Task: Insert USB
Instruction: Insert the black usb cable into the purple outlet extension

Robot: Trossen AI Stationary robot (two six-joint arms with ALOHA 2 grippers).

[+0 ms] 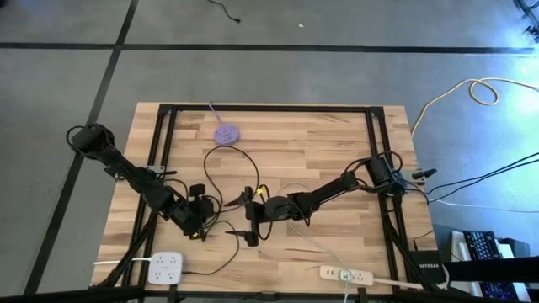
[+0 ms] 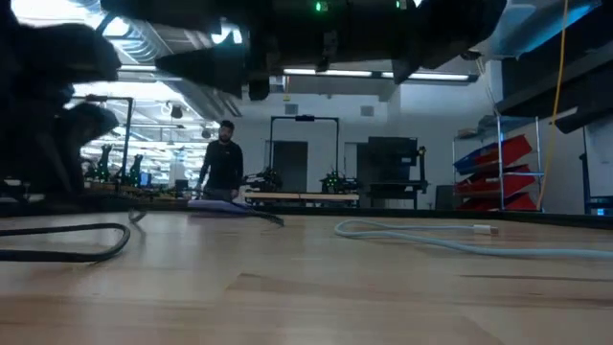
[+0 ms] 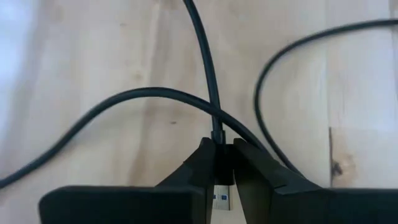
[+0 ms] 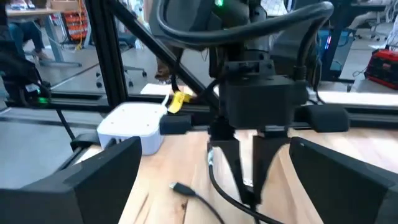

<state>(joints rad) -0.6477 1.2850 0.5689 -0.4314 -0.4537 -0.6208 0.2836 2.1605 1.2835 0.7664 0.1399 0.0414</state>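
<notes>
My left gripper [image 3: 224, 163] is clamped on the black USB plug [image 3: 223, 171], its fingers [image 3: 198, 169] pressing either side of the plug body, the metal tip showing between them. The plug's black cable [image 3: 205, 62] runs away from it over the wooden table [image 1: 278, 135], crossing another loop of itself just past the plug. A little beyond the plug, my right gripper [image 1: 252, 220] faces it with jaws spread wide, holding nothing. Farther from the plug, at the table's edge, sits the white charging hub [image 1: 166, 268]. A purple disc [image 1: 225, 133] lies well apart from the plug.
</notes>
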